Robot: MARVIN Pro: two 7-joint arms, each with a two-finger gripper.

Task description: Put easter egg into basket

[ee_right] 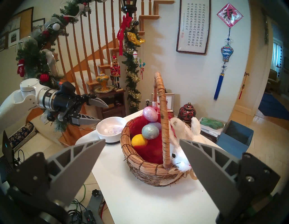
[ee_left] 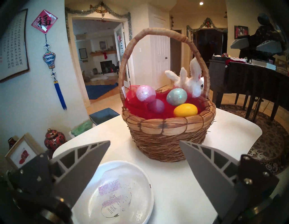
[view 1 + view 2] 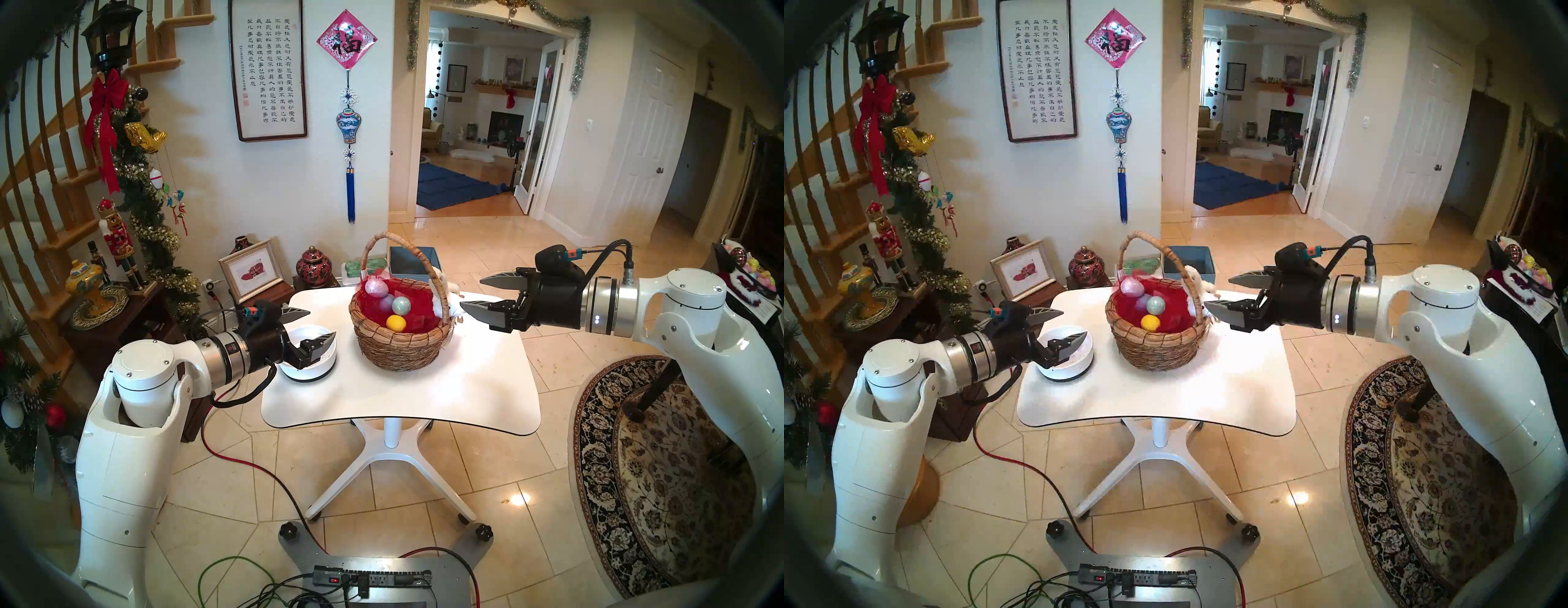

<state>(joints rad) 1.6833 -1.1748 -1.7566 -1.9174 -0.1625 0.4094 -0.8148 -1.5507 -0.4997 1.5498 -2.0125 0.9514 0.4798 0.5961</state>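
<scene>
While both arms hung level over the white table (image 3: 424, 390), one from each side, neither held anything: the left gripper (image 3: 316, 325) stood with its two grey fingers spread wide above the single white bowl (image 3: 316, 365), and the right gripper (image 3: 483, 293) had its two fingers just as far apart, its tips just beside the basket's right rim. One wicker basket (image 3: 401, 344) sat near the middle of the tabletop, its tall arched handle (image 3: 373, 246) upright and its inside lined with red mesh (image 2: 168, 109). Four eggs lay in it, all on the red lining: a pink glitter egg (image 3: 376, 287) highest at the far left of the rim, a purple egg (image 2: 156, 106) just below it and partly covered, a silver-blue glitter egg (image 3: 401, 305) beside that, and a plain yellow egg (image 3: 396, 323) nearest the front wall. One white plush bunny (image 2: 190, 81) hung on the rim at the foot of the handle, on the side toward the right arm. In the left wrist view the bowl held no egg; only faint printed marks and purplish smears showed on its bottom. Behind the table, on the floor, stood one grey-blue square bin (image 3: 413, 259), and a red-and-black lidded jar (image 3: 313, 265) sat on a low stand to its left.
</scene>
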